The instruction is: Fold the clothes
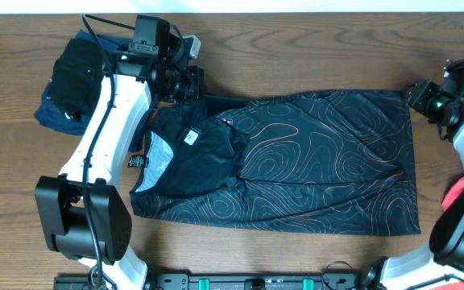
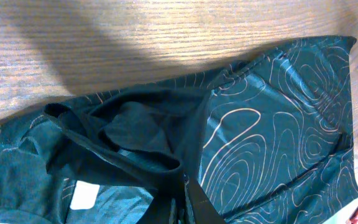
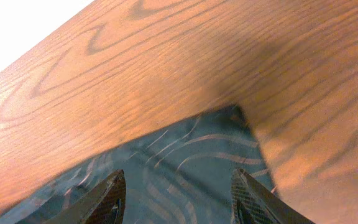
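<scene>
The left gripper [image 1: 187,84], jaws closed, is pinching the dark shorts [image 1: 321,153] at their bunched waist while the right gripper [image 3: 176,180] is hovering open and empty, risking a lopsided drag.

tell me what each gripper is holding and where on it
Left gripper pinches the dark shorts at their far edge, at the waist end. Right gripper is open, holding nothing.

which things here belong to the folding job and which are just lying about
Job: shorts, pinched by the shut left tool; open right tool over their corner; navy garment, far left; red garment, right edge.
Not the job: table; rail at its front edge.
</scene>
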`<state>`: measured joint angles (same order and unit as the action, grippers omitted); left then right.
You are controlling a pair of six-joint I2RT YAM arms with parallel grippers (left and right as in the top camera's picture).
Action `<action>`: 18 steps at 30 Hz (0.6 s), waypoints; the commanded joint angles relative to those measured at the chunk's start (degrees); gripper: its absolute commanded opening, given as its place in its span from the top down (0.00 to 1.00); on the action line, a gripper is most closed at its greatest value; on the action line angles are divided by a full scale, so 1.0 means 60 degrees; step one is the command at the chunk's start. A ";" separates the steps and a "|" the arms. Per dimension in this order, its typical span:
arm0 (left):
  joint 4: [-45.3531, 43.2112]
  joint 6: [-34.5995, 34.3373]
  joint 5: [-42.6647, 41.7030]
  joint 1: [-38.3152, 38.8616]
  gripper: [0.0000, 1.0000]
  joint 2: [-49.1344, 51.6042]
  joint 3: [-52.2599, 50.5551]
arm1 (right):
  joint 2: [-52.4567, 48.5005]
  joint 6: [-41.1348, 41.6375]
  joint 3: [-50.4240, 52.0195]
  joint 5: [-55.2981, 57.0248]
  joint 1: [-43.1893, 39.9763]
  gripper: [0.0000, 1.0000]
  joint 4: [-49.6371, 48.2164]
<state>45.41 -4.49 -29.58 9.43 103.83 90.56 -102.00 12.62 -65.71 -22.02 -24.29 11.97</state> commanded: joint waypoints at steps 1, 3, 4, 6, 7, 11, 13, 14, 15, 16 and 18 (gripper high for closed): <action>-0.0073 0.0022 0.0113 -0.0004 0.94 0.0025 0.0051 | -0.0885 0.0109 -0.0229 0.0546 0.0062 0.47 -0.0375; -0.0076 0.0022 0.0113 -0.0004 0.94 0.0025 0.0051 | -0.1377 0.0262 -0.0488 0.0678 0.0062 0.47 -0.0488; -0.0076 0.0022 0.0113 -0.0004 0.94 0.0025 0.0051 | -0.1639 0.0328 -0.0656 0.0714 0.0062 0.47 -0.0499; -0.0076 0.0022 0.0113 -0.0004 0.94 0.0025 0.0051 | -0.2259 0.0328 -0.1107 0.0714 0.0066 0.45 -0.0484; -0.0080 0.0022 0.0113 -0.0004 0.94 0.0025 0.0051 | -0.2506 0.0342 -0.1286 0.0721 0.0062 0.44 -0.0470; -0.0084 0.0022 0.0113 0.0000 0.94 0.0025 0.0051 | -0.3344 0.0608 -0.1887 0.0845 0.0062 0.40 -0.0452; -0.0080 0.0022 0.0113 -0.0004 0.94 0.0025 0.0051 | -0.3537 0.0696 -0.1949 0.0801 0.0073 0.40 -0.0423; -0.0084 0.0022 0.0113 -0.0004 0.94 0.0025 0.0051 | -0.3610 0.0714 -0.1945 0.0758 0.0084 0.40 -0.0419; -0.0087 0.0022 0.0113 -0.0004 0.94 0.0025 0.0051 | -0.3639 0.0707 -0.1945 0.0681 0.0080 0.40 -0.0419; -0.0091 0.0022 0.0113 -0.0004 0.94 0.0025 0.0051 | -0.3650 0.0696 -0.1945 0.0616 0.0080 0.40 -0.0419; -0.0117 0.0022 0.0113 -0.0004 0.94 0.0025 0.0051 | -0.3650 0.0659 -0.1942 0.0328 0.0098 0.40 -0.0433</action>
<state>44.82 -4.49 -29.56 9.45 103.83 90.56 -122.30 15.75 -76.95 -18.44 -24.29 9.04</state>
